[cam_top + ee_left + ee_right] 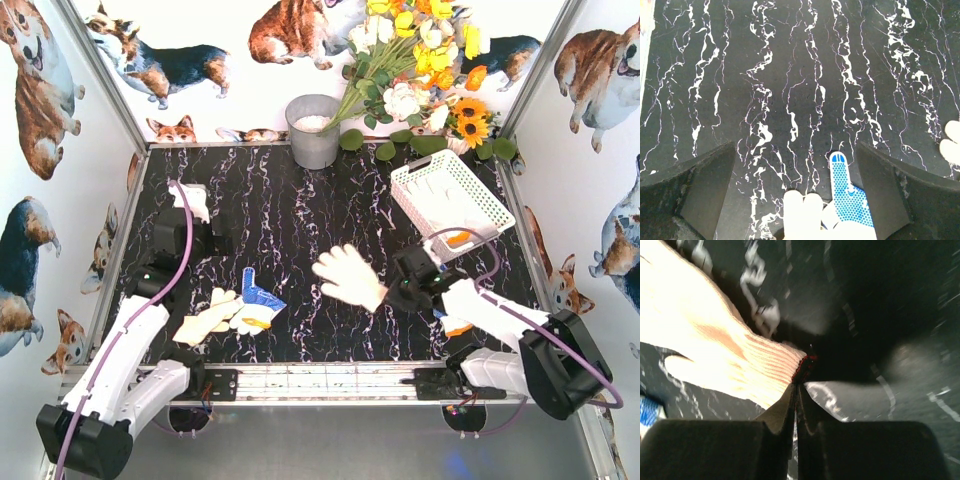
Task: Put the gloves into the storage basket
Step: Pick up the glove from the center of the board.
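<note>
My right gripper (392,290) is shut on the red-edged cuff of a cream knit glove (345,275), which spreads out to the left of the jaws; the right wrist view shows the cuff (780,362) pinched at the gripper (797,386). The white storage basket (478,190) stands at the back right with pale gloves inside and an orange cuff (458,238) at its near edge. A yellow-and-white glove (205,320) and a blue-dotted glove (260,300) lie together at the front left. My left gripper (190,232) is open above them, holding nothing (795,145), with the blue-dotted finger (842,185) below it.
A grey metal bucket (313,130) and a bunch of flowers (420,60) stand along the back wall. Another orange-cuffed glove (455,325) lies under my right forearm. Printed walls close in three sides.
</note>
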Available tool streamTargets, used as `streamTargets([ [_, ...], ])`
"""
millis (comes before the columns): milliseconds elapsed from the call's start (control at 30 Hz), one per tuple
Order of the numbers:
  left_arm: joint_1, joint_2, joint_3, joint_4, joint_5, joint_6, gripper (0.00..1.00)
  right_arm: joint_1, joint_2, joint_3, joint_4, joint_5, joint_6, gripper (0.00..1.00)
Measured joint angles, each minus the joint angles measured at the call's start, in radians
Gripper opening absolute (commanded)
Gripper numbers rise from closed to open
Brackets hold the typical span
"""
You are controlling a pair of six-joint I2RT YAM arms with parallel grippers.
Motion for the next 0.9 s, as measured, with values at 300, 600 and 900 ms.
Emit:
streamTargets([
  [300,0.000,0.056,0.000,0.003,0.035,-0.001,1.00,0.254,0.045,0.013,0.017,-0.016,0.101,0.00],
  [600,-0.014,0.053,-0.059,0.045,0.164,-0.075,1.00,0.311,0.106,0.096,0.006,-0.011,0.059,0.00],
  [900,-0.114,0.006,-0.133,0.052,0.304,-0.180,1.00,0.306,-0.022,0.245,-0.146,0.033,-0.185,0.00],
])
